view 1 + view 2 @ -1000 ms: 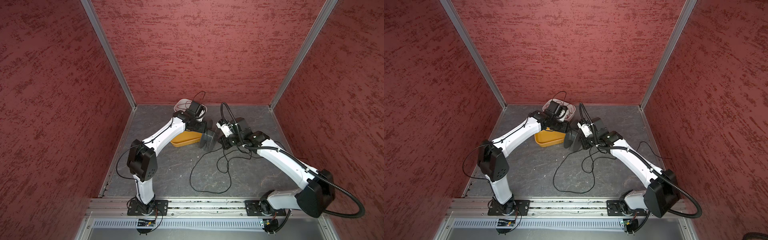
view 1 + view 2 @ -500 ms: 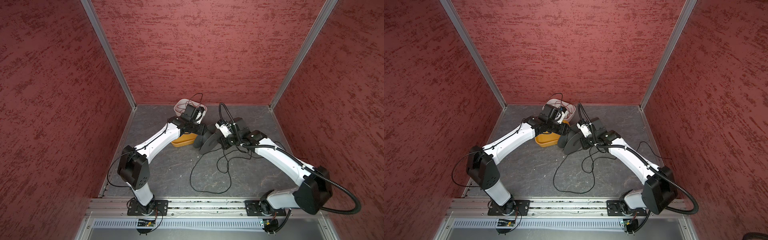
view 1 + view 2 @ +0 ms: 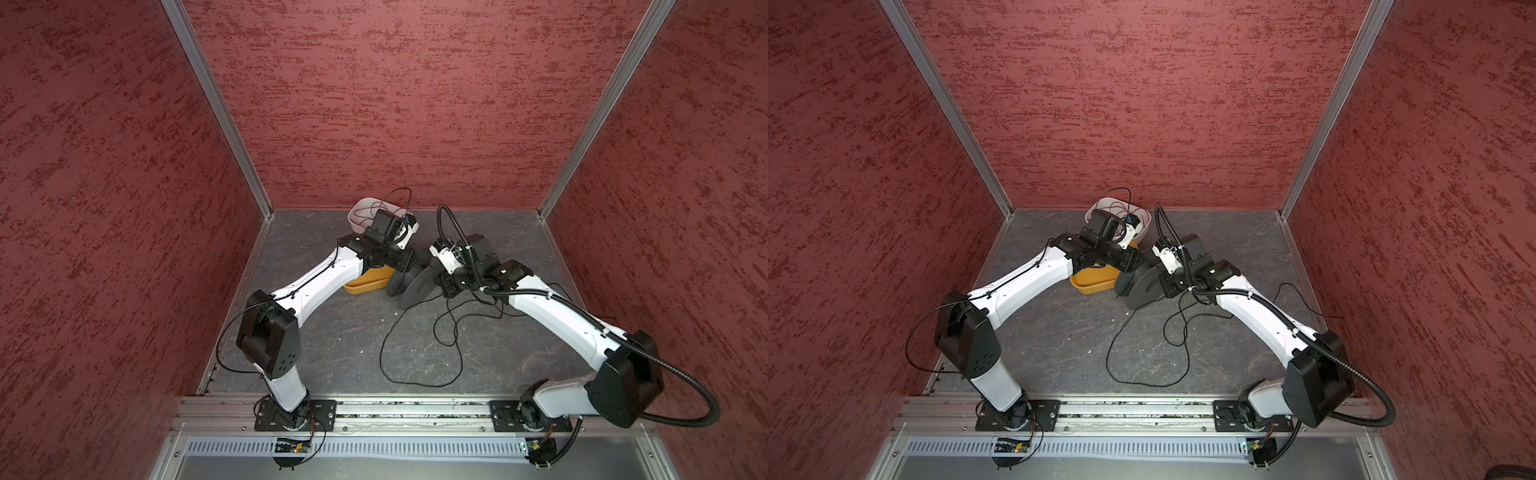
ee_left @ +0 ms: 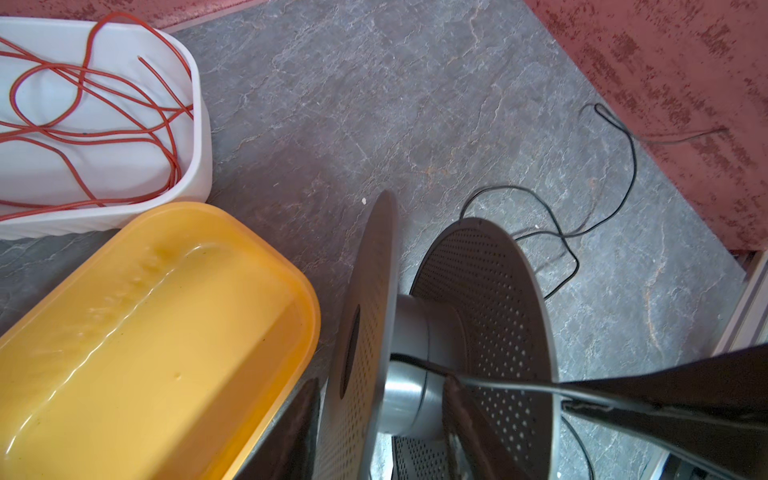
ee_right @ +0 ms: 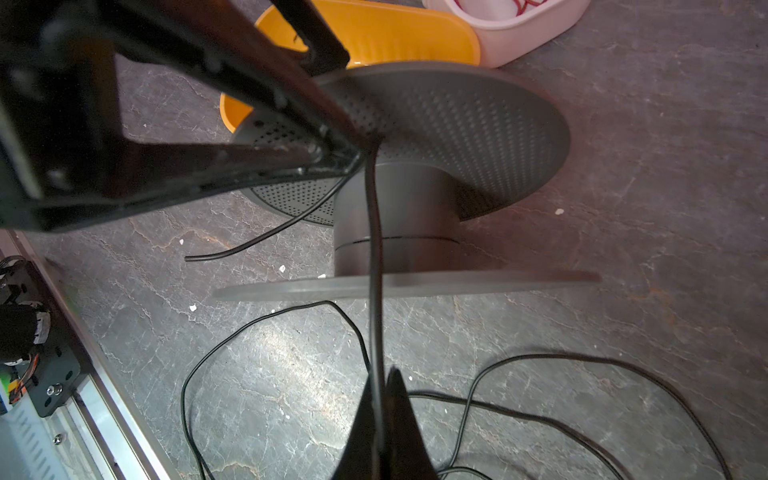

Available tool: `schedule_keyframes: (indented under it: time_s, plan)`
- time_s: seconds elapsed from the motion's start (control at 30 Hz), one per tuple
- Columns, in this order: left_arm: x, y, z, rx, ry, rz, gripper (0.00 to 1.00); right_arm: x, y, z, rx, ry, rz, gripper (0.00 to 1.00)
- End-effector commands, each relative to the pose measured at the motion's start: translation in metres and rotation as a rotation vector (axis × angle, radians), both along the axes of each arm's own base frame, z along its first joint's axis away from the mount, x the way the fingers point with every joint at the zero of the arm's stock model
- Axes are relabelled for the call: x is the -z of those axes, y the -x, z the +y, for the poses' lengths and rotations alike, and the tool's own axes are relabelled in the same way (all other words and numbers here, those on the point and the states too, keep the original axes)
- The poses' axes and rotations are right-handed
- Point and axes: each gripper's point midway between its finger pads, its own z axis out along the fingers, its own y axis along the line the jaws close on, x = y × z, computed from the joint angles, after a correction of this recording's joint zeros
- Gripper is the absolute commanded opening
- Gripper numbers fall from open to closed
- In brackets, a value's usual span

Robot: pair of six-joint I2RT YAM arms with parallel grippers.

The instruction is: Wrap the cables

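Spool [image 4: 478, 307], two bins, cables

Matt perforated spool [image 4: 490, 299], glossy yellow plastic tub [image 4: 166, 316].

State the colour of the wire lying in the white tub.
Red wire, seen best in the left wrist view.

Spool [image 3: 415, 284] right of tub [image 3: 368, 282] (basket [image 3: 358, 212] behind)
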Motion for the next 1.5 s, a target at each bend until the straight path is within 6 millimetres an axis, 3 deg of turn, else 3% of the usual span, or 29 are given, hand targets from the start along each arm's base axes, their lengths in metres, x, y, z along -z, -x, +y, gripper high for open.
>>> schedule_keyframes:
  time_s: [0.0, 0.77, 1.0, 1.47]
  plan:
    - [0.007, 0.007, 0.005, 0.025, -0.039, -0.005, 0.47, -0.014, -0.012, 0.005, -0.023, -0.015, -0.062, 0.0]
    - [0.027, -0.013, -0.007, 0.024, -0.049, -0.018, 0.36, -0.026, -0.018, 0.019, -0.1, -0.046, -0.117, 0.0]
    - [0.032, -0.018, -0.007, 0.008, -0.044, -0.025, 0.25, -0.022, -0.017, 0.017, -0.097, -0.039, -0.112, 0.0]
    - [0.037, -0.027, -0.014, -0.004, -0.019, -0.022, 0.12, -0.004, -0.016, 0.012, -0.06, -0.023, -0.08, 0.0]
